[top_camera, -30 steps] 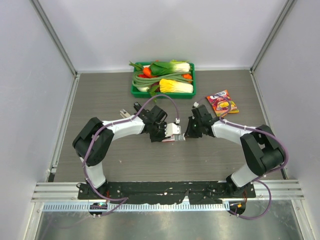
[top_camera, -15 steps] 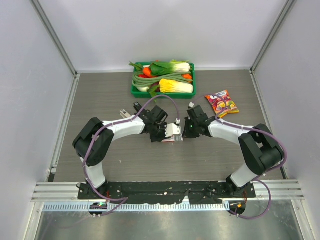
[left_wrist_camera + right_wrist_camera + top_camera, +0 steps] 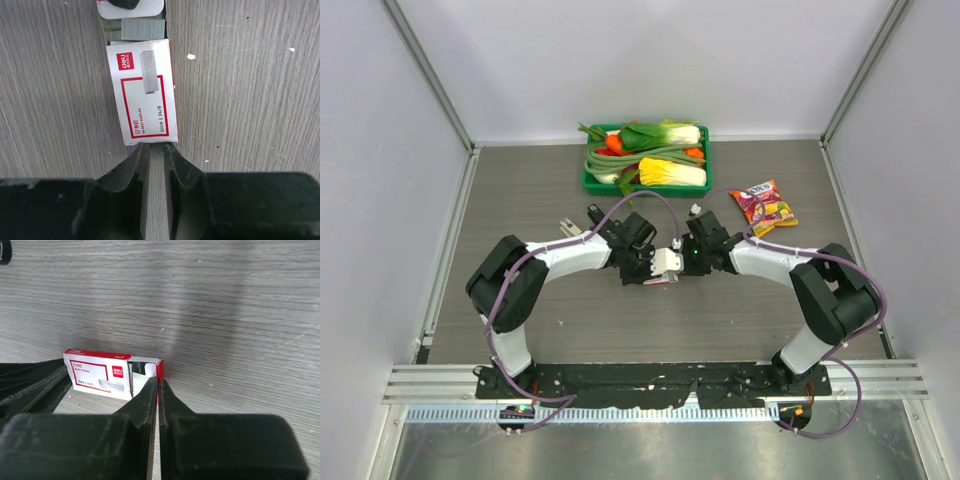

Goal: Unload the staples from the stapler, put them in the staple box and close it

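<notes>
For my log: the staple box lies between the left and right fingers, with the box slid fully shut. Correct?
No. The staple box lies between the left fingers and right fingers, but the box is slid partly open, grey staples showing; the left wrist view shows it.

Light: bright, even, overhead.
Shadow: soft grey band on the table.
Focus: wood grain crisp.

Both arms bend inward, wrists low, grippers facing each other. The left gripper has its jaws narrowly parted; the right gripper has its fingers pressed together.
</notes>
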### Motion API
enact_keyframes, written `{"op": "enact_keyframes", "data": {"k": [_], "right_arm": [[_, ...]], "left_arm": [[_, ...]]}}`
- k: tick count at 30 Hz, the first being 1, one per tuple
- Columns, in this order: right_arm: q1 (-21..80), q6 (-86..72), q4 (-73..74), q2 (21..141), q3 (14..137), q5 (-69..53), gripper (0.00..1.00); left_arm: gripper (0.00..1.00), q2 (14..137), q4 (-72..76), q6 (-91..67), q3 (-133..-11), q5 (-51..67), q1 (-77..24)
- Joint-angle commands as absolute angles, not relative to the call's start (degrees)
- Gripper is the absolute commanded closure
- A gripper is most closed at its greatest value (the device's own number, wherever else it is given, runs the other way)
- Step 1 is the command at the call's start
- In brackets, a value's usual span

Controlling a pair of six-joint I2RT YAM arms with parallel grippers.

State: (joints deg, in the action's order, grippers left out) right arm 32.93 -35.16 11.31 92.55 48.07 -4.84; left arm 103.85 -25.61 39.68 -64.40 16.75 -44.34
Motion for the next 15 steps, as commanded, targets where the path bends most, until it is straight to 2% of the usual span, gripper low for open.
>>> {"op": "enact_keyframes", "data": {"k": [1,15], "right_arm": [[33.9,-38.4,7.7,93.8,49.3,-6.8,0.92],[35.6,-42.3,2.4,95.1,46.8,-10.7,0.92]], "left_arm": [[0.79,103.8,-26.0,40.3,-66.2,17.7,-45.1],[0.83,104.6,-24.9,38.8,-66.6,17.5,-45.3]]}}
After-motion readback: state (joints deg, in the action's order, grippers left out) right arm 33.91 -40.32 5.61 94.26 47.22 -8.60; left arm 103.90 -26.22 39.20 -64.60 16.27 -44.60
